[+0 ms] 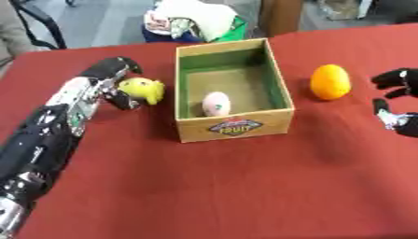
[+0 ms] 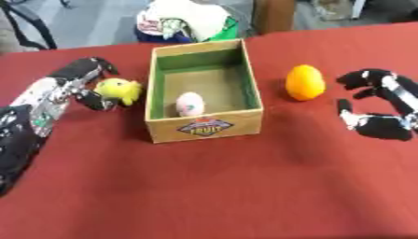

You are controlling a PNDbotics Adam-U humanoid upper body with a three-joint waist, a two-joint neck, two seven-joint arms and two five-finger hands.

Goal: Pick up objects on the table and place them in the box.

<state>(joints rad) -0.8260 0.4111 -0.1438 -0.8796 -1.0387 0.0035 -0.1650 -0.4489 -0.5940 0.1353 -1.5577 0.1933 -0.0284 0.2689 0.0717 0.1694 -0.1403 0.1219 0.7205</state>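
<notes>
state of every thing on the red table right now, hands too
open cardboard box: upright, holds the egg
pale speckled egg: inside box, on its floor
yellow lemon-like fruit: outside box, left hand curled round it
orange fruit: on table, untouched
left hand: shut on fruit
right hand: open, holding nothing

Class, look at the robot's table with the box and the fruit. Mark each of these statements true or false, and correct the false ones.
1. The left hand is curled round the yellow fruit. True.
2. The box is empty. False: a pale egg-shaped thing lies in it.
3. The orange fruit sits on the table right of the box. True.
4. The right hand holds the orange fruit. False: it is open and apart from it.
5. The yellow fruit is inside the box. False: it is outside, to the left.
</notes>
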